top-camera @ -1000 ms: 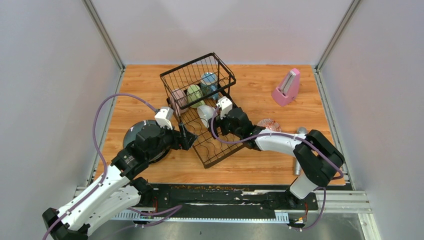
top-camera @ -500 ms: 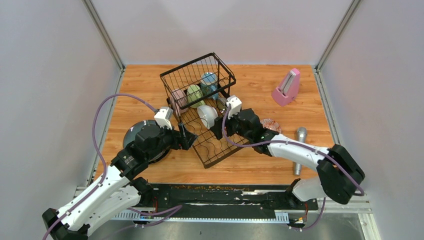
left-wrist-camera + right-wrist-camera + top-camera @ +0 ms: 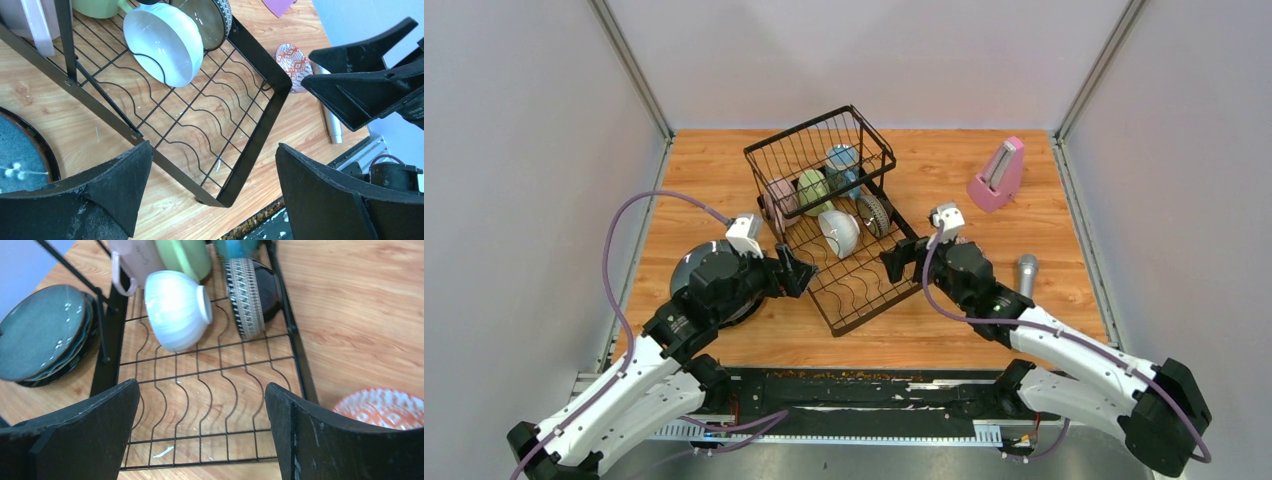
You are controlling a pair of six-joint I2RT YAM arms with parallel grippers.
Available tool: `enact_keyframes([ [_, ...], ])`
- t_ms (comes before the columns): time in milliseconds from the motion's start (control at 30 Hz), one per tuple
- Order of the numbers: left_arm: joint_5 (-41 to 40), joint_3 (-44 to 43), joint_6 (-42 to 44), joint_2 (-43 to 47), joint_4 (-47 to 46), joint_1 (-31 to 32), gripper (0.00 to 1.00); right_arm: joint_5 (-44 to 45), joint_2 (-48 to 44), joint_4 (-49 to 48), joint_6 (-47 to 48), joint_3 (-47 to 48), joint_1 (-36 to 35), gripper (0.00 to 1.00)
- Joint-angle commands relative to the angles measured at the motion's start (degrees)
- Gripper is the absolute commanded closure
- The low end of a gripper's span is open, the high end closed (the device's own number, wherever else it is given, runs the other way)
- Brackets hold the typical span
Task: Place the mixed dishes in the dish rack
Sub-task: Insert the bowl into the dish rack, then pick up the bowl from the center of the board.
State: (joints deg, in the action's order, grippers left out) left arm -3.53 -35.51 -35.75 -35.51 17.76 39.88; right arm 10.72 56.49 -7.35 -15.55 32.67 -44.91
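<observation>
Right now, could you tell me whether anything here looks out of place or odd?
Yes: a pink metronome and a microphone, neither of them dishes, sit on the right of the table, and the dish rack stands skewed to the table's edges.

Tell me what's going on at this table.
The robot is loading dishes into a black wire dish rack. The pink mug, green mug and blue mug sit in its tall basket; a white bowl and a dark patterned bowl stand on edge in the low tray. The left gripper, at the rack's left side, and the right gripper, at its right edge, are both open and empty. A stack of dark plates and a red patterned bowl wait on the table.
</observation>
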Motion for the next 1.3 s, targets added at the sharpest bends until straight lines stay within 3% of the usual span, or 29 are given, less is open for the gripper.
enact_keyframes([
  [0,-3.08,0.68,-1.88,2.28,-1.41,-0.15,0.0,9.23,-5.77,4.26,-4.87,-2.78,0.82,0.01],
  [267,-5.05,1.68,-3.1,5.53,-0.1,-0.15,0.0,24.64,-12.71,18.64,-20.19,-4.62,4.8,0.0],
  [600,-3.8,1.96,-2.94,5.07,-0.96,-0.15,0.0,3.44,-10.26,26.35,-29.05,-4.25,26.3,0.0],
  [800,-3.17,2.43,-2.79,5.3,-1.26,-0.15,0.0,-3.45,-6.76,27.2,-33.65,-4.93,34.69,0.09],
  [1267,-3.42,2.42,-2.42,6.25,-0.61,-0.15,0.0,-16.27,7.73,23.9,-32.44,-1.61,41.71,0.25],
])
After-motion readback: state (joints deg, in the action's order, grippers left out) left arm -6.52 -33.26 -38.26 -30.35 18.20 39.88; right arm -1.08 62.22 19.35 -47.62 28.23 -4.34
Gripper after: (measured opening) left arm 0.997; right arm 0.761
